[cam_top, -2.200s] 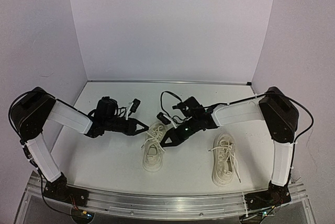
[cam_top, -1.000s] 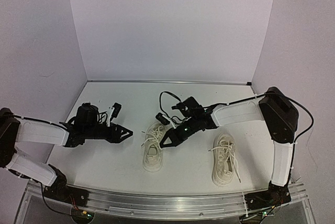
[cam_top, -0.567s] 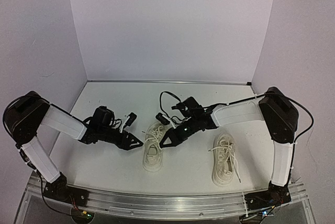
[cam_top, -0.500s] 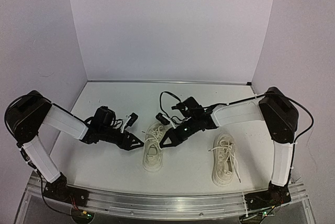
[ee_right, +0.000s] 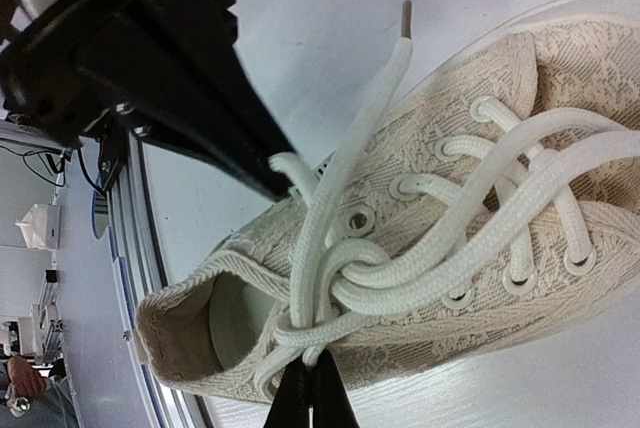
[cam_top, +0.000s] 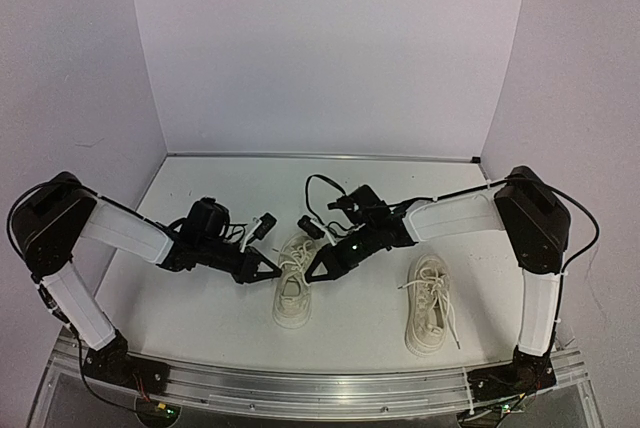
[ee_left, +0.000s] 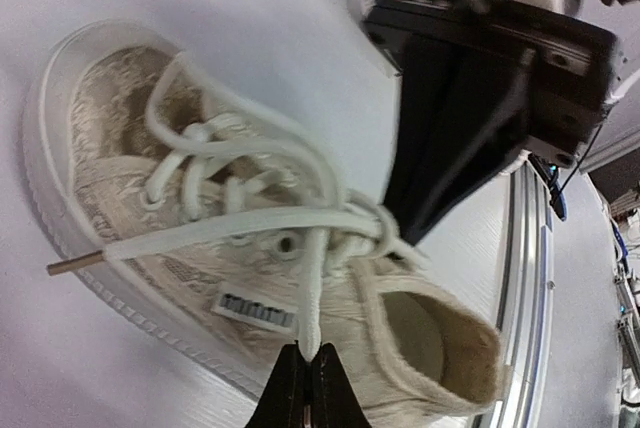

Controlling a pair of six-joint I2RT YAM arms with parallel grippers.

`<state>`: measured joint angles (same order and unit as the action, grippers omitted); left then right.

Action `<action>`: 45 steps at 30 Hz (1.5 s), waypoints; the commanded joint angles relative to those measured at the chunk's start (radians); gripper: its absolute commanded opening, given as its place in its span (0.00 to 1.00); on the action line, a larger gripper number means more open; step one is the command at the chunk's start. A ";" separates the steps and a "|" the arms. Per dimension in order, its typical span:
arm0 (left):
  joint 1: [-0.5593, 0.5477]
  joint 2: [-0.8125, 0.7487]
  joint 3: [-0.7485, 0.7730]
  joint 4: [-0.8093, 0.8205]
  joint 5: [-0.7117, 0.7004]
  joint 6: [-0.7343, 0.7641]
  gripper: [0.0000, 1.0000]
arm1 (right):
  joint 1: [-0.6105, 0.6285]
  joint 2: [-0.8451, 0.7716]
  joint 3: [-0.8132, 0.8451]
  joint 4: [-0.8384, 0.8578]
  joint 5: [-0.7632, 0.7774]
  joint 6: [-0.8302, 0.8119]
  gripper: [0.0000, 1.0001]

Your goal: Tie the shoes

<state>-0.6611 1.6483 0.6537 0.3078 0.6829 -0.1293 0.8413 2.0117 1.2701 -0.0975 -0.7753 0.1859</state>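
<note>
Two cream-white shoes lie on the white table: one in the middle [cam_top: 294,293], one to the right [cam_top: 429,305]. My left gripper [cam_top: 277,270] sits at the middle shoe's left side. In the left wrist view it [ee_left: 308,363] is shut on a white lace [ee_left: 314,283] that hangs from the knot over the shoe's side [ee_left: 190,233]. My right gripper [cam_top: 309,276] is at the same shoe's right side. In the right wrist view it [ee_right: 311,376] is shut on a lace strand [ee_right: 330,314] near the shoe's collar [ee_right: 200,298]. The laces cross in a loose knot between both grippers.
The aluminium rail [cam_top: 300,386] runs along the near table edge, with pale walls behind and at both sides. The right-hand shoe lies apart with loose laces. The other arm's black body [ee_left: 480,88] looms close over the shoe in each wrist view.
The left arm swung in from the left to the middle shoe's side, and its jaws went from open to shut on a lace. The right arm has not moved.
</note>
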 commanded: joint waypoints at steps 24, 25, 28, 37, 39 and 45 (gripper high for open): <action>-0.297 -0.155 0.027 -0.239 -0.016 0.018 0.00 | 0.008 -0.021 0.000 0.042 0.021 0.015 0.00; -0.309 -0.145 0.034 -0.242 -0.016 0.023 0.00 | 0.008 -0.021 -0.001 0.043 0.022 0.015 0.00; -0.342 -0.115 0.056 -0.261 -0.018 0.044 0.00 | 0.008 -0.022 0.000 0.042 0.023 0.014 0.00; -0.347 -0.225 0.060 -0.286 -0.051 0.085 0.36 | 0.008 -0.029 0.000 0.042 0.043 0.004 0.00; -0.287 -0.300 0.043 -0.241 -0.053 0.059 0.40 | 0.008 -0.032 0.002 0.043 0.052 0.001 0.00; -0.090 -0.407 0.042 -0.163 -0.197 -0.013 0.48 | 0.008 -0.050 -0.003 0.053 0.084 -0.002 0.00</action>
<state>-0.8311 1.2804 0.6766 0.0776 0.5968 -0.1113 0.8413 2.0114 1.2697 -0.0791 -0.7366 0.1993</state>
